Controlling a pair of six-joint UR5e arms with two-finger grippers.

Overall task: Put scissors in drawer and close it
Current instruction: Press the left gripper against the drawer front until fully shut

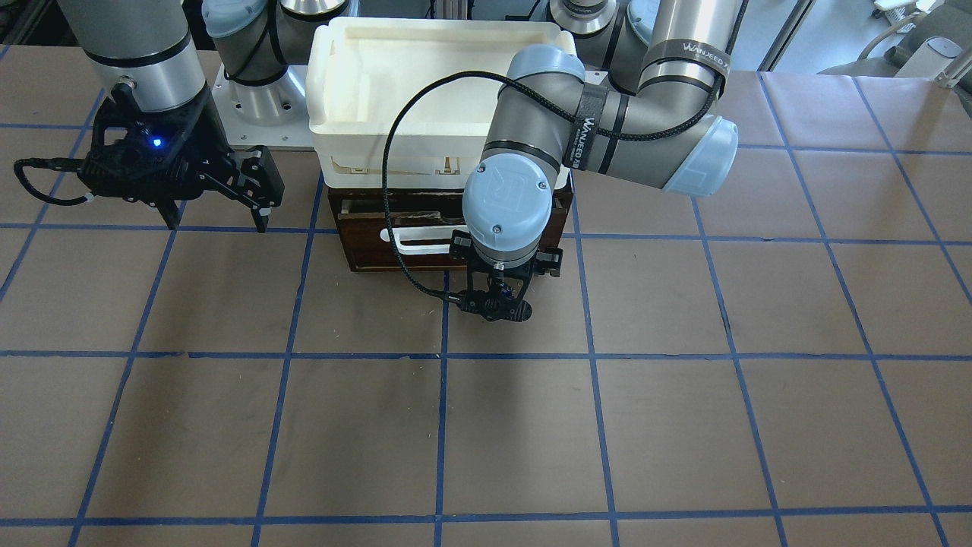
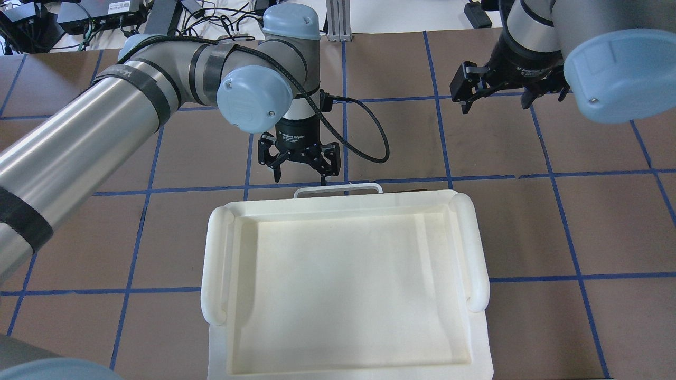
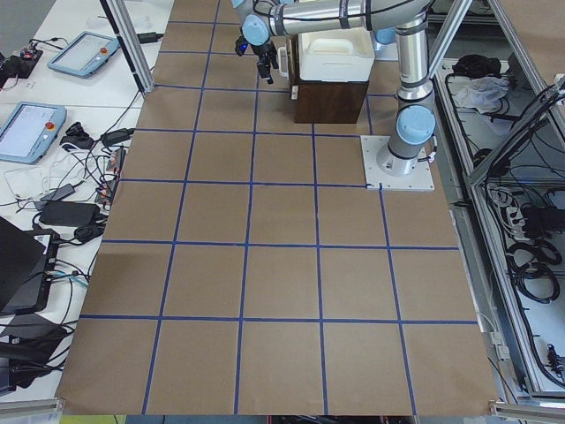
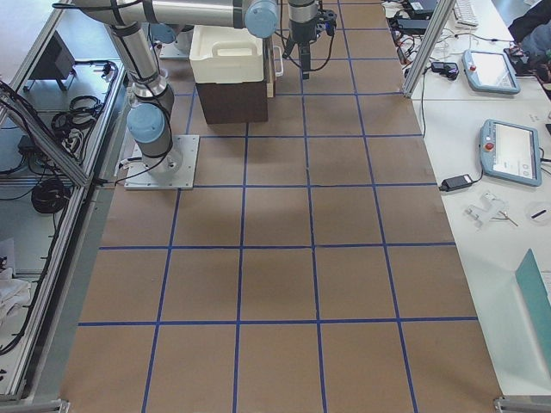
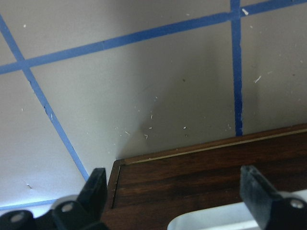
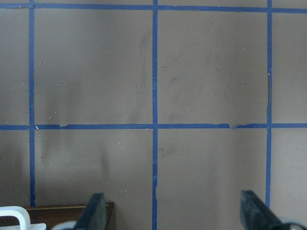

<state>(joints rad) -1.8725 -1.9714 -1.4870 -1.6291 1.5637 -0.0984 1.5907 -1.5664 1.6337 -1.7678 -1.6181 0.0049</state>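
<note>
The left gripper (image 2: 299, 179) is hanging with fingers wide apart, holding nothing, just beside the white handle (image 1: 414, 237); the drawer (image 1: 364, 243) is lying under the tray (image 2: 211, 264), its long axis across the table, its front facing away from the robot; the overhead view is showing only the handle, the front-facing view the dark front too; farther off, the right gripper (image 1: 216, 216) is hanging spread and empty.

The drawer (image 1: 364, 243) is seen at the upper centre of the front-facing view: a wide, shallow, dark brown wooden front that appears slightly open. A white bar handle (image 1: 421, 247) is fixed horizontally across it.
</note>
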